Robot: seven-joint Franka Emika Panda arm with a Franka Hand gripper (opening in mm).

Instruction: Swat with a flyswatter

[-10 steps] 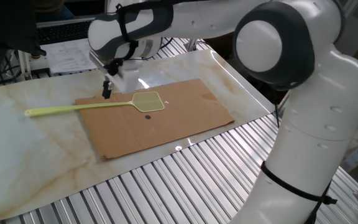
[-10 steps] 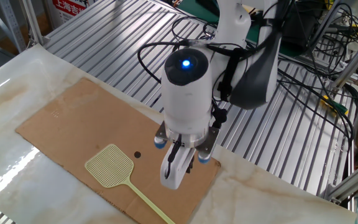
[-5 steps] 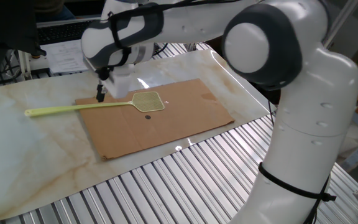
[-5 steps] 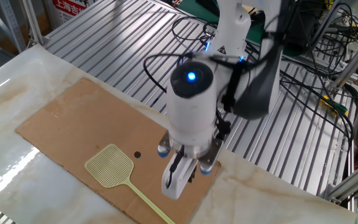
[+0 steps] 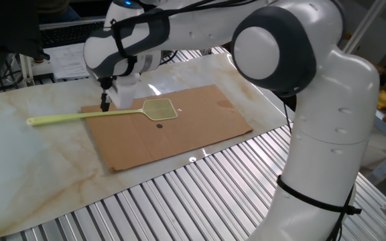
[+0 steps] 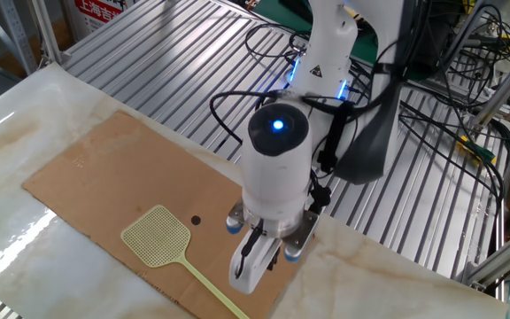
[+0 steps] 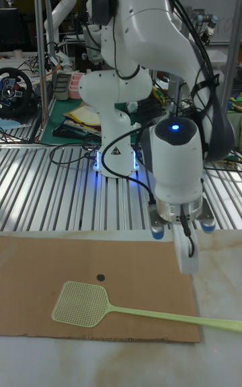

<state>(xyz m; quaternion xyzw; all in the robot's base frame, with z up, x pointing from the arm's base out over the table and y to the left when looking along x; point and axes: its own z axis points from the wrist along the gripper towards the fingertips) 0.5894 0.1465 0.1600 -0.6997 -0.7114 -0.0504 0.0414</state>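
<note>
**Arm drifts along the handle, swatter untouched**

Over the last second the arm has slid toward the handle end of the swatter, from near the mesh head to a spot above the shaft's middle. The gripper now hangs just at the 12 o'clock side of the handle in the one fixed view, not touching it as far as I can see. I cannot tell how wide the jaws stand; the hand's body hides them from every side.

The swatter itself has not budged. It lies flat, head on the cardboard just at 11 o'clock of a small dark dot, handle running off toward 9 o'clock onto the bare desk. I judge this is lining up for a pick; no swat can come until the handle is held.

For writing: a red-and-white sign sits at the top edge of the other fixed view, its characters too cut off to read. Nothing else legible.
</note>
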